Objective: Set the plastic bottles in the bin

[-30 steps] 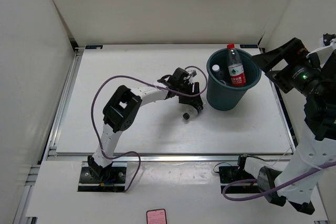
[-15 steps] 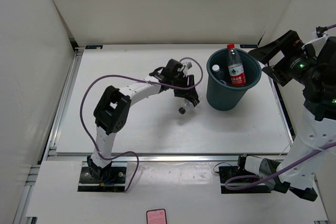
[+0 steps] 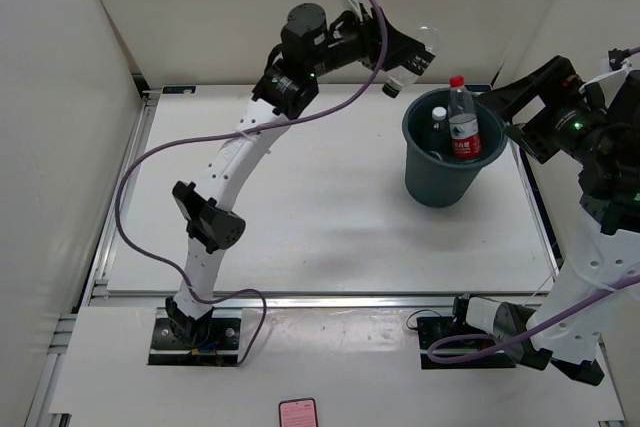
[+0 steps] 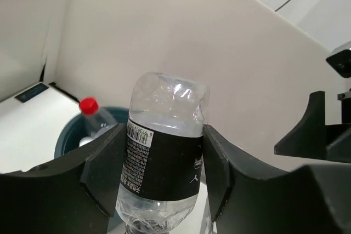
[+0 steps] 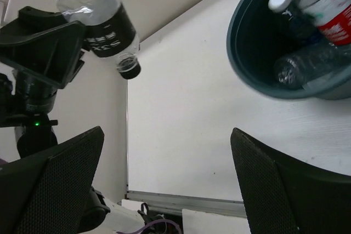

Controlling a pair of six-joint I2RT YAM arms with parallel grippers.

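While left end effector [image 4: 160, 160] clamps black-labelled bottle [image 5: 103, 24] aloft near teal bin [image 3: 440, 182], right end effector [image 5: 167, 182] fingers spread wide.

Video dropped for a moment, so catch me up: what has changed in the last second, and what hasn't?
The left claw, shut on the black-labelled bottle, has raised it from table level to high in the air near the bin. The bin has shifted slightly right. The right claw stays open and empty beside the bin, and the red-capped bottle still stands inside.
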